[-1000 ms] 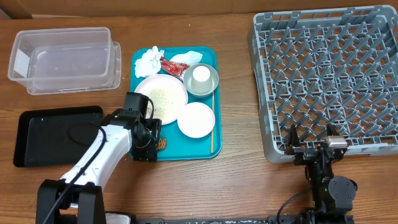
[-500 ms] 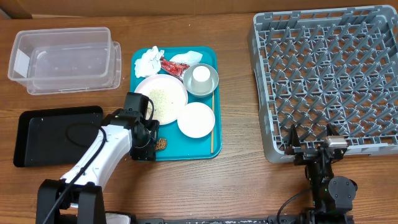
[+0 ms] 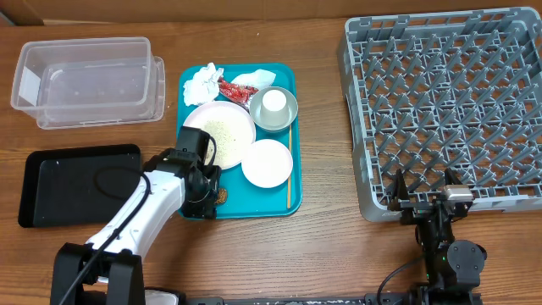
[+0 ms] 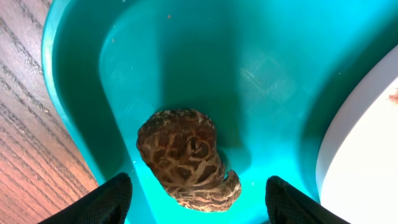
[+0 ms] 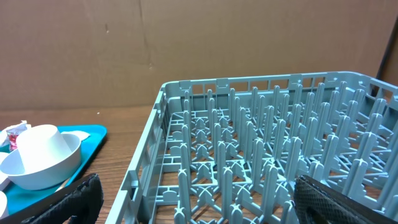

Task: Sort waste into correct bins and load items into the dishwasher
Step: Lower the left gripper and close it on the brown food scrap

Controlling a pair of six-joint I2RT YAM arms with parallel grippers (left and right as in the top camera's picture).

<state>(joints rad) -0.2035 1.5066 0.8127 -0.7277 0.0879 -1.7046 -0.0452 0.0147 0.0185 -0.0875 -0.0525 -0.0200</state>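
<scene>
Left gripper (image 4: 202, 208) — jaws wide, straddling brown scrap (image 4: 183, 158) at 7 o'clock corner of tray (image 4: 261, 74) | right gripper (image 5: 202, 205) — jaws wide, rack (image 5: 261, 143) at 12 o'clock

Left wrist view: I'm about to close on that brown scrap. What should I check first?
1. Brown scrap sits between the left gripper fingers: ok.
2. Left jaws open, nothing held: ok.
3. Fingers low enough on the teal tray to catch the scrap: cannot tell.
4. Finger nearest the plate clear of its rim: cannot tell; it looks close.
5. Right gripper open by the dish rack, away from the tray: ok.
</scene>
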